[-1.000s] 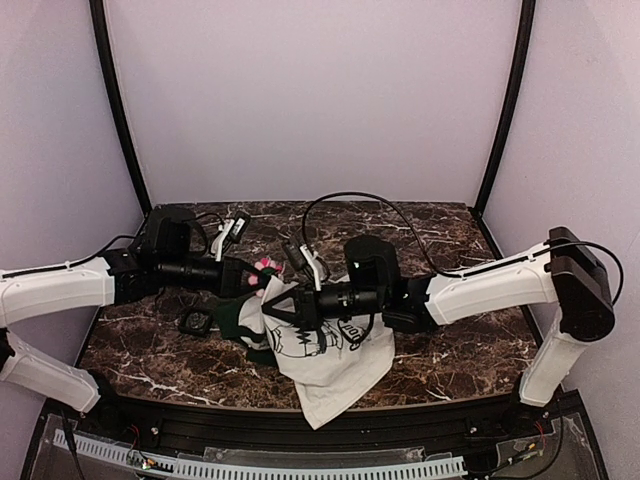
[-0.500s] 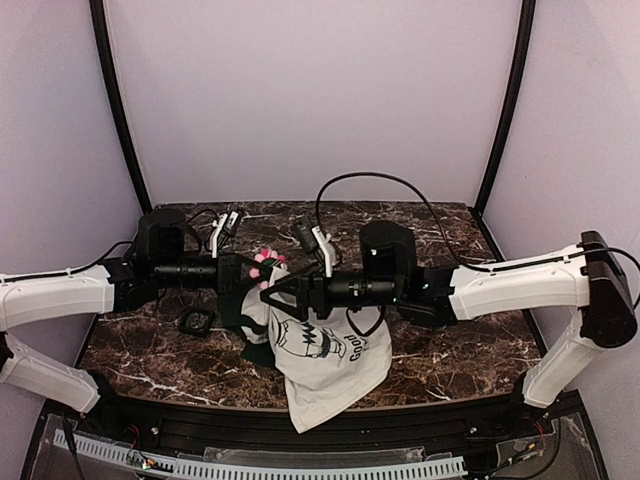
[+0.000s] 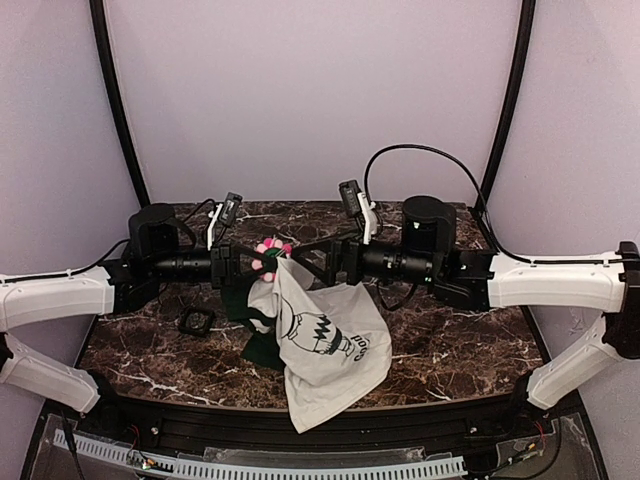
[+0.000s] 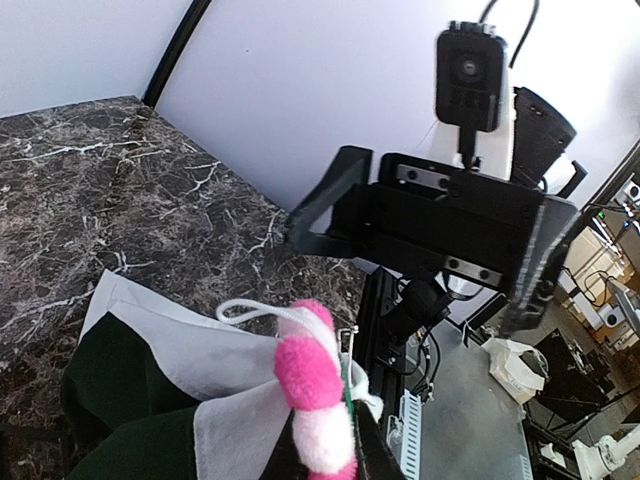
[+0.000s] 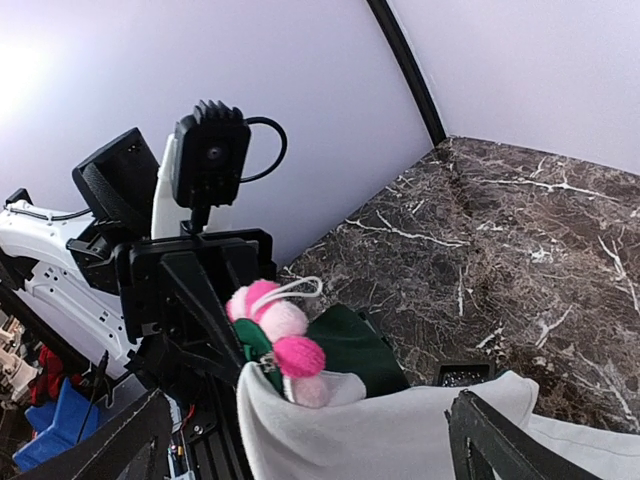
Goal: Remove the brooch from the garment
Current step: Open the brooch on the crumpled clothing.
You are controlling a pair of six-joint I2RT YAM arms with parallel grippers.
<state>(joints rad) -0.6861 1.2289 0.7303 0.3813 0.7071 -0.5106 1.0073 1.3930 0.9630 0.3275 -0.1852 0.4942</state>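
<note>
Seen from above, the left gripper [image 3: 243, 266] is holding the brooch [image 3: 270, 256] up off the table [image 3: 440, 345] with its jaws closed on it. The garment [image 3: 320, 335] is hanging from the pin, its lower half lying on the near marble. The right gripper [image 3: 318, 258] is hovering just right of the brooch, spread wide and carrying nothing. The removal is looking partway done: the pin is being gripped but is not yet parted from the cloth.

In the left wrist view, the brooch [image 4: 312, 395] is sitting at the bottom edge with white cloth bunching under it. The right gripper is facing it from the far side, apart from it, jaws wide.

In the right wrist view, the brooch [image 5: 275, 335] is showing at the left gripper's tip, and the garment's edge is lying low between the right arm's wide fingers. I cannot tell whether it is touching them. Next, the right gripper is likely needing to pinch the cloth just beside the pin and draw it away.
</note>
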